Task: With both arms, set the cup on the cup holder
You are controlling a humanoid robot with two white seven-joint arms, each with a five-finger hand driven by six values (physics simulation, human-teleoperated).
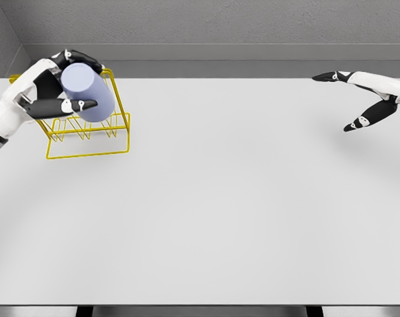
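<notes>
Left hand [57,86] fingers are wrapped around the pale blue cup [86,92], which is held tilted over the yellow wire cup holder [87,135] at the far left of the white table [239,211]. At the far right, the right hand [361,99] is seen spread and empty.

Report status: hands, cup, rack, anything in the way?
Left hand gripping cup, tilted over yellow rack. Right hand open, far right, holding nothing. Nothing blocking on the table.
</notes>
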